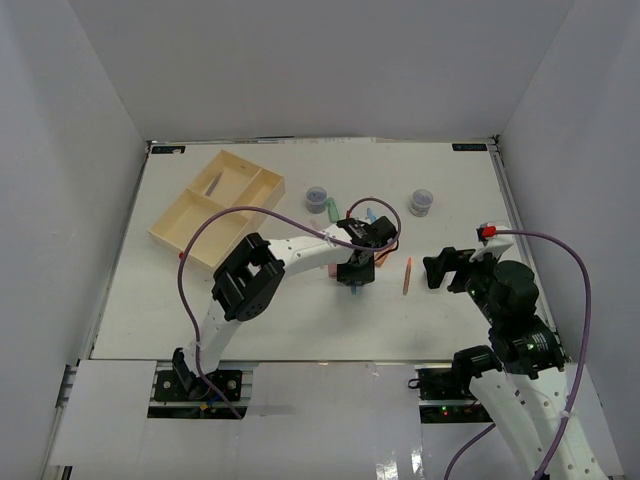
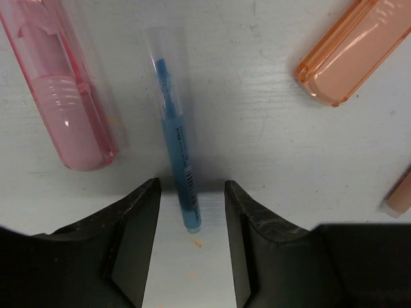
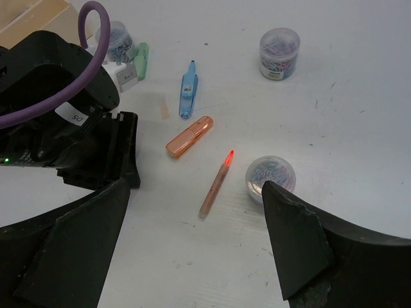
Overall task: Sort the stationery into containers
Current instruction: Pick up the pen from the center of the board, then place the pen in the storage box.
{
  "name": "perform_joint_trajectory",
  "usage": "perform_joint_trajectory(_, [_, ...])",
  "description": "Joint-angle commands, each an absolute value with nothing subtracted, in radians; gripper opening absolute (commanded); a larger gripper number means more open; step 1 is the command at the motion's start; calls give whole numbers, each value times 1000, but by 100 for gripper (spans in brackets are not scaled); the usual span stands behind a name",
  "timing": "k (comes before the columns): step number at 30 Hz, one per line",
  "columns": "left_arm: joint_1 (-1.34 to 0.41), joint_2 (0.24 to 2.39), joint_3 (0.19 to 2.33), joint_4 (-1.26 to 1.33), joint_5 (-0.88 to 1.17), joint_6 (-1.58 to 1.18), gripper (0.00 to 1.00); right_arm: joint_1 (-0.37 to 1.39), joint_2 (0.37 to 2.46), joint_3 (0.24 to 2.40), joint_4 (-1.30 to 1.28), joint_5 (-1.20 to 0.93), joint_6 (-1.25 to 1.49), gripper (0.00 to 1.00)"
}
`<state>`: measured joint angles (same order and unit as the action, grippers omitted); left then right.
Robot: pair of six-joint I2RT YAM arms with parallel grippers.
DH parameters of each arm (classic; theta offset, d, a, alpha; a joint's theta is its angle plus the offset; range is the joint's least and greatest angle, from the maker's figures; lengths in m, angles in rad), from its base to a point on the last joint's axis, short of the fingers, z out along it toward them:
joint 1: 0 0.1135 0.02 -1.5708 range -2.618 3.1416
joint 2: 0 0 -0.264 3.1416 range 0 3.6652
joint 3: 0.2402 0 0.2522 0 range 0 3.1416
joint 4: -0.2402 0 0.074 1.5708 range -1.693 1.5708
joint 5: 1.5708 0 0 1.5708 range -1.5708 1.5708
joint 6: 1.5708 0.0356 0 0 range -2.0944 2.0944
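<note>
The white worktop carries the cream tray toward its far left corner, set at an angle. A thin grey pen lies in one of the tray's far compartments. The left gripper is down at mid-worktop, its fingers apart on either side of a blue pen and not touching it. The right gripper hovers toward the right edge, spread wide and holding nothing. A first jar and a second jar stand toward the far edge. A third jar stands nearer, just beside an orange pen. A pink marker and an orange marker lie either side of the blue pen.
</note>
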<state>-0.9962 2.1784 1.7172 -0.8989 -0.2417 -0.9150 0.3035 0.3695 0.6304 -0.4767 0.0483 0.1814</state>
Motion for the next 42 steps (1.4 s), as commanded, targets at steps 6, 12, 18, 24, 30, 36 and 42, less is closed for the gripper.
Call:
perform_joint_trajectory(6, [-996, 2215, 1781, -943, -282, -908, 41, 305, 353, 615, -462, 34, 196, 90])
perform_joint_trajectory(12, [-996, 2188, 1749, -937, -262, -902, 20, 305, 357, 614, -459, 34, 196, 90])
perform_joint_trajectory(18, [-989, 2100, 1759, -936, -290, -822, 0, 305, 373, 627, -460, 31, 189, 90])
perform_joint_trajectory(24, [-875, 1961, 1753, -901, -360, -579, 0, 307, 390, 641, -453, 11, 166, 90])
perform_joint_trajectory(30, [-672, 1833, 1698, -761, -371, -162, 0, 305, 408, 644, -440, 11, 160, 90])
perform_joint_trajectory(36, [-456, 1839, 1697, -577, -313, 185, 0, 305, 426, 632, -411, -37, 150, 90])
perform_joint_trajectory(42, [-252, 1946, 1813, -560, -149, 273, 0, 305, 451, 630, -405, -116, 106, 90])
